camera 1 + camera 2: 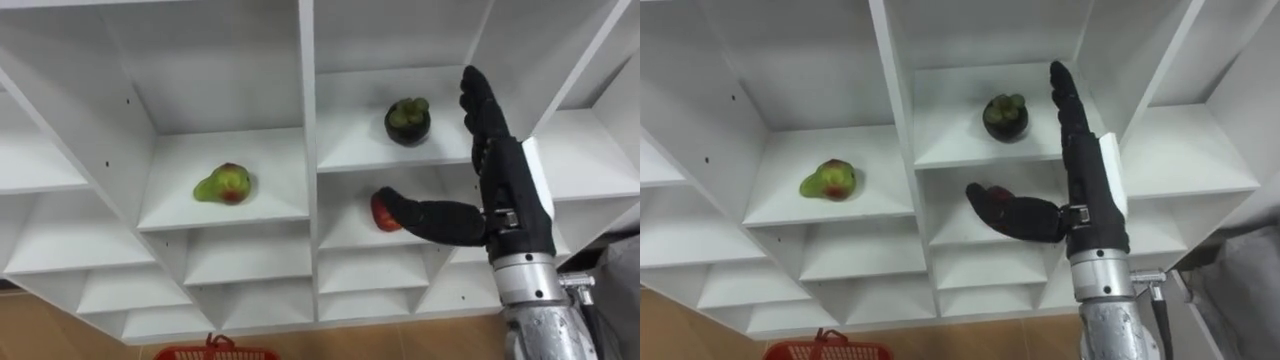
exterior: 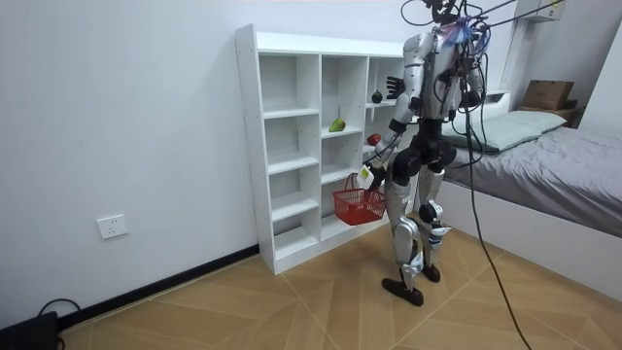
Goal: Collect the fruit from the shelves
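Three fruits are seen on the shelves of the white closet (image 1: 308, 150): a green and red fruit (image 1: 224, 184) in the closet's middle column, a dark round fruit with a green cap (image 1: 408, 120) on a higher shelf one column to the right, and a red fruit (image 1: 383, 212) on the closet shelf directly under that one. The right hand (image 1: 510, 180) is raised before the closet's right column, wrist low, fingers held straight and close together, pointing up past the dark fruit's shelf. The thumb is stretched sideways across the red fruit; contact cannot be told. In the room view the left hand (image 2: 372, 175) is held low before the closet, at a red basket (image 2: 360, 204); it is shut on the basket's handle.
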Robot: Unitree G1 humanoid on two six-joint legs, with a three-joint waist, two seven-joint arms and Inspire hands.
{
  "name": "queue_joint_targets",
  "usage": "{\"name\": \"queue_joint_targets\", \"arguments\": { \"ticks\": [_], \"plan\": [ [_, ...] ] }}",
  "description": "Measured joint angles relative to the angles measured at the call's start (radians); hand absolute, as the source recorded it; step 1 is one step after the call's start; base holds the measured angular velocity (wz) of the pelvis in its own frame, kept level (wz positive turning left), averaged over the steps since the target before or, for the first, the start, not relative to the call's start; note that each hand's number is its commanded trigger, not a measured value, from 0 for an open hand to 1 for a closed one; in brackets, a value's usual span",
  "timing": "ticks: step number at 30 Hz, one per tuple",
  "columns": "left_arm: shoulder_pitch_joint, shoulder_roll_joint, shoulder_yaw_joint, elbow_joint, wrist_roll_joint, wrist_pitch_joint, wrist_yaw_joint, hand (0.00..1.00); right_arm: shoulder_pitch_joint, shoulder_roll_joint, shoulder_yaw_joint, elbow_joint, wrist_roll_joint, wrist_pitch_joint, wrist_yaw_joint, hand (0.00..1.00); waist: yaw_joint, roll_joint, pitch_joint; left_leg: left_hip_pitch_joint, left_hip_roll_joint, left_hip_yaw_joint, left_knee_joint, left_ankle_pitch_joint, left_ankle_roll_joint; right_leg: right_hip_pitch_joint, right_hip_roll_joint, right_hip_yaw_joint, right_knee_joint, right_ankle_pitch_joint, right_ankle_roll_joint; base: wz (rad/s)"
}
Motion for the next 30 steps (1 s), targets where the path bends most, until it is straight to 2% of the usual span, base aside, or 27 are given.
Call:
{"name": "queue_joint_targets", "arguments": {
  "ticks": [4, 8, 13, 21, 27, 30],
  "plan": [
    [-0.013, 0.000, 0.000, 0.018, 0.000, -0.005, 0.000, 1.00, 0.000, -0.001, 0.001, 0.000, -0.008, 0.000, 0.000, 0.00, 0.014, -0.002, -0.0011, 0.001, 0.000, 0.001, 0.002, 0.000, 0.000, 0.001, 0.000, 0.002, -0.001, 0.000, 0.000, 0.00],
    [-0.028, 0.000, 0.000, 0.043, 0.000, -0.007, -0.001, 1.00, 0.000, -0.019, 0.019, 0.000, -0.016, 0.000, -0.007, 0.00, 0.019, -0.004, -0.0026, 0.002, 0.000, 0.001, 0.004, 0.000, 0.000, 0.002, 0.000, -0.004, -0.001, 0.000, 0.000, 0.00],
    [-0.051, 0.000, 0.005, 0.071, 0.000, -0.007, -0.008, 1.00, -0.004, -0.027, 0.018, 0.000, -0.039, 0.000, -0.028, 0.00, 0.039, -0.011, -0.0015, -0.001, 0.000, 0.000, 0.004, 0.000, 0.000, 0.002, -0.001, -0.010, -0.002, 0.000, 0.000, 0.00],
    [-0.037, 0.000, 0.008, 0.070, -0.033, -0.007, -0.009, 1.00, -0.062, -0.029, 0.018, 0.000, -0.042, 0.000, -0.040, 0.00, 0.044, -0.014, -0.0022, -0.008, 0.001, -0.003, 0.002, 0.000, 0.000, 0.002, 0.001, -0.013, -0.018, 0.007, 0.001, 0.01],
    [-0.029, 0.000, 0.007, 0.060, -0.038, -0.007, -0.005, 1.00, -0.100, -0.029, 0.018, 0.000, 0.005, 0.000, -0.041, 0.00, 0.044, -0.014, -0.0020, -0.003, 0.004, -0.008, 0.001, 0.000, 0.000, 0.005, 0.002, -0.022, -0.017, 0.008, -0.001, 0.02],
    [-0.021, 0.000, 0.007, 0.047, -0.038, -0.007, -0.002, 1.00, -0.113, -0.029, 0.018, 0.000, 0.073, 0.000, -0.043, 0.00, 0.044, -0.015, 0.0011, 0.001, 0.004, -0.010, 0.000, 0.000, 0.000, 0.012, 0.002, -0.026, -0.018, 0.009, -0.001, 0.01]
  ]
}}
